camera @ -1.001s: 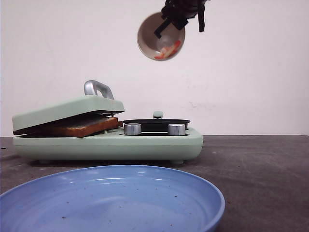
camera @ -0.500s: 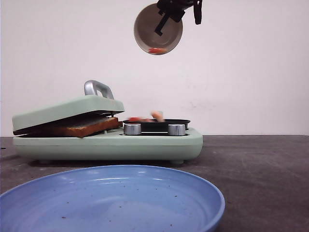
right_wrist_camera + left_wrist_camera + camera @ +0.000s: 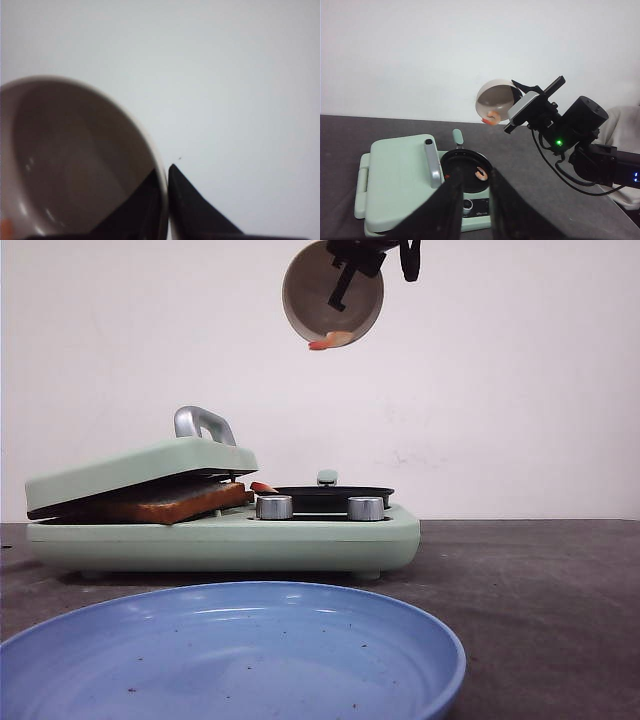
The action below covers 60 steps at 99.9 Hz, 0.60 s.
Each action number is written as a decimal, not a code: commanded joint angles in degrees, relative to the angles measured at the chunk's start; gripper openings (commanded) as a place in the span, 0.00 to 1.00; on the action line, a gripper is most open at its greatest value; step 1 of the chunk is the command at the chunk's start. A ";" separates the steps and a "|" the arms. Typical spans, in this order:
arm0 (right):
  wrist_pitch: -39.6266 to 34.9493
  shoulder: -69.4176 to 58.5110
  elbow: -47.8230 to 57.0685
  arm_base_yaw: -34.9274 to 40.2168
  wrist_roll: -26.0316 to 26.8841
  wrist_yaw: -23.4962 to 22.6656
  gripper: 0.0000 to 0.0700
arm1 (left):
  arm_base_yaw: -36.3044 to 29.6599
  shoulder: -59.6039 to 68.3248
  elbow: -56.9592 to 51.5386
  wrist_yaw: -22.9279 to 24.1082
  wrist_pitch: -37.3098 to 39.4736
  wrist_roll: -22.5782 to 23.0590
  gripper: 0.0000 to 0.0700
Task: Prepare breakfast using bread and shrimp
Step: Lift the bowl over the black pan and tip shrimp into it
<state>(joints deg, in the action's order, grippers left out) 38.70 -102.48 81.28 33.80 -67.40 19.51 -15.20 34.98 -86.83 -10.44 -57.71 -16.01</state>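
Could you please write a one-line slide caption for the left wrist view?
Right gripper tips a bowl, one shrimp at its rim, above the breakfast maker's black pan.

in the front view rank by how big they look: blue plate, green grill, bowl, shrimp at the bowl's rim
1. blue plate, though it sits closest to the camera, so its lead is unsure
2. green grill
3. bowl, held up by the right pincer
4. shrimp, smallest
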 commanded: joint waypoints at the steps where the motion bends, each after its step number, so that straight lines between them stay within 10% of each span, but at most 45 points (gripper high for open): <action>1: 2.16 -0.94 1.18 0.85 -2.25 -0.04 0.00 | -0.20 0.11 -0.90 -0.37 0.37 -0.07 0.00; 32: 1.51 -0.94 2.01 0.98 0.50 0.00 0.00 | -0.20 0.11 -0.90 -0.76 0.26 -0.07 0.00; 48: -13.60 0.09 4.46 0.04 24.59 4.76 0.01 | -0.20 0.13 -0.90 -0.74 0.33 -0.02 0.00; 60: -35.28 2.05 8.59 -4.00 49.90 -1.05 0.01 | -0.20 0.13 -0.90 -0.72 0.57 0.42 0.00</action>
<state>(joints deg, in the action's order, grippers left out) 15.11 -101.91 86.89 31.99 -45.63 21.34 -15.20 34.96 -86.83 -10.87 -57.89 -15.99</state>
